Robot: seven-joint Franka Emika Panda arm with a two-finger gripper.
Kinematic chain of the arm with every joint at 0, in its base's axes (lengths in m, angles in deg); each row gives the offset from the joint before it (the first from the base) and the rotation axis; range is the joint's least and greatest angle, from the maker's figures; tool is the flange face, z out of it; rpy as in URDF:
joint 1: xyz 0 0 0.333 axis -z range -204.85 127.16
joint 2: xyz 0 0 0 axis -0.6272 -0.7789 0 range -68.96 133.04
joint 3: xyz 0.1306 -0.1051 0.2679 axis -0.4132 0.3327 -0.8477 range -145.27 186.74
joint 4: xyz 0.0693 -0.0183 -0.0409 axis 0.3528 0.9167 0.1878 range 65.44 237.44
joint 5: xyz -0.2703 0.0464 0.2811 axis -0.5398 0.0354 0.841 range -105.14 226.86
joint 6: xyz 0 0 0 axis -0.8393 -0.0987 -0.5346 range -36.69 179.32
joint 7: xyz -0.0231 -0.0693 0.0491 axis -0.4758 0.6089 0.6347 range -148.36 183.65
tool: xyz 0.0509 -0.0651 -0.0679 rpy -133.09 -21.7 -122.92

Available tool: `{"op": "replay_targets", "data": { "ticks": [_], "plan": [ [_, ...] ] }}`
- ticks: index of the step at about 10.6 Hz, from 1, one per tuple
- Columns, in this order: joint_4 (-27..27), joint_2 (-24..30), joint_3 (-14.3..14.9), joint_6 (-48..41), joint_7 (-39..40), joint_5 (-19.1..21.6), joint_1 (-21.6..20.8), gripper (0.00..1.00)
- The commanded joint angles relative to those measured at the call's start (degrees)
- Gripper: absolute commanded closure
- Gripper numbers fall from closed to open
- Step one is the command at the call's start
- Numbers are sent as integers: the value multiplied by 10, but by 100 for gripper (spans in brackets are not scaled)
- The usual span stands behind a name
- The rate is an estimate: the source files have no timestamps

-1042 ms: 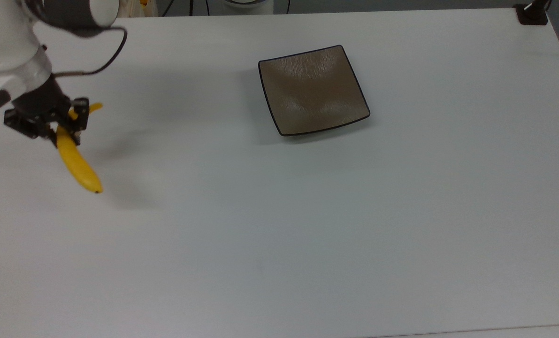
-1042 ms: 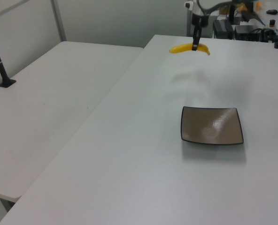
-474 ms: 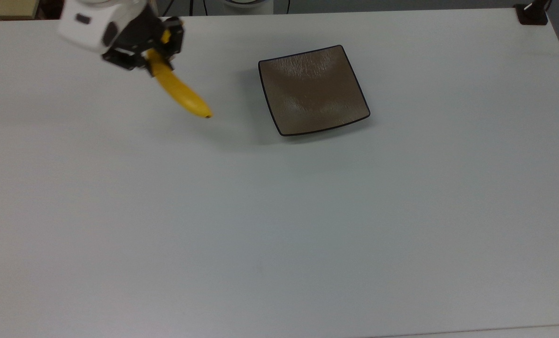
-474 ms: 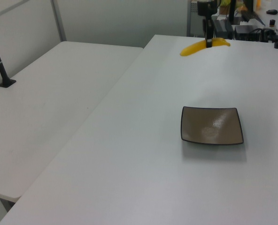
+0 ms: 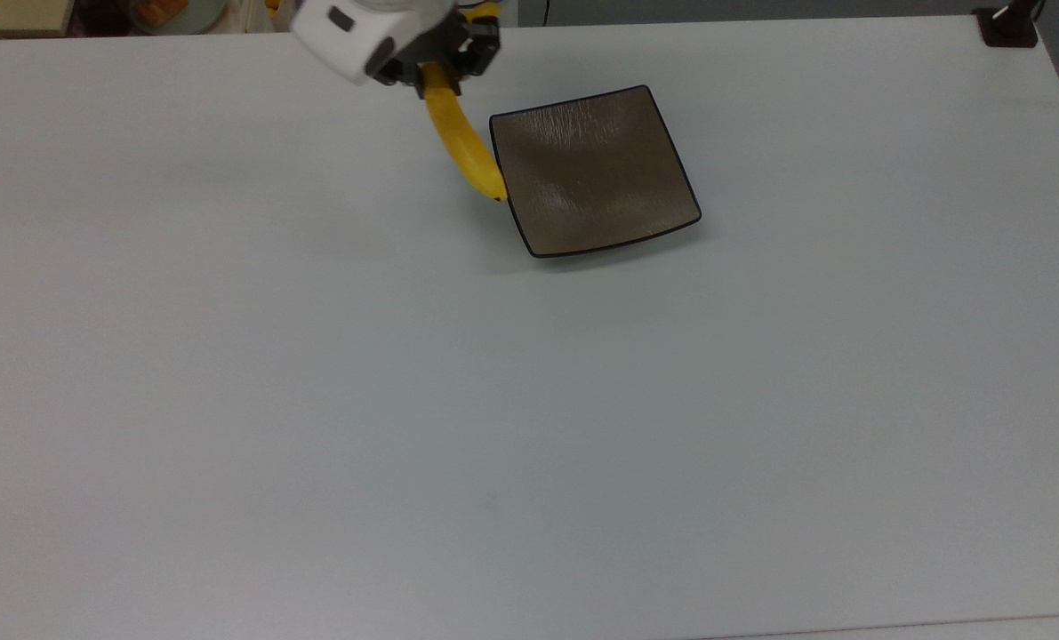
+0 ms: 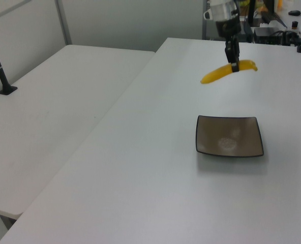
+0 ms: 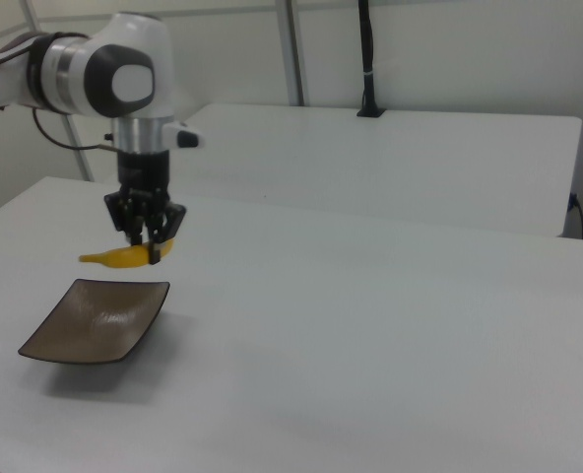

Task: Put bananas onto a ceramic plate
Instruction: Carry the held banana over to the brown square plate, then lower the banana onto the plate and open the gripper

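Note:
A bright-yellow banana (image 5: 462, 138) hangs in the air, with my gripper (image 5: 445, 71) shut on it near its middle. In the left view the banana (image 6: 219, 74) floats well above the table, beyond the plate's far edge, held by the gripper (image 6: 235, 65). The square brown-grey ceramic plate (image 5: 593, 169) with a thin black rim lies flat on the white table and holds nothing. In the top view the banana's dark tip overlaps the plate's left rim. In the right view the banana (image 7: 124, 257) hangs just above the plate's (image 7: 95, 320) far edge, under the gripper (image 7: 146, 246).
The white table (image 5: 529, 400) stretches wide around the plate. A second white table (image 6: 49, 112) stands alongside in the left view. A black post base (image 5: 1009, 27) sits at the top view's far right corner; cables and equipment line the table's far edge.
My gripper has carried the banana from the top view's far left across to the plate's left rim, lifting it higher above the table. The plate has not moved.

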Motion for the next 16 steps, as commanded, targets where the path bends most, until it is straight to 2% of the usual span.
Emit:
{"op": "replay_targets", "data": {
  "ticks": [1, 4, 6, 8, 10, 16],
  "plan": [
    [65, 20, 12, 30, -115, 14, -51, 99],
    [167, 64, 8, 143, -187, 32, -76, 99],
    [202, 70, 6, 202, -219, 42, -78, 99],
    [239, 82, 5, 248, -229, 61, -86, 100],
    [298, 112, -1, 301, -235, 66, -97, 100],
    [389, 126, -37, 445, -276, 67, -104, 100]
  ]
}}
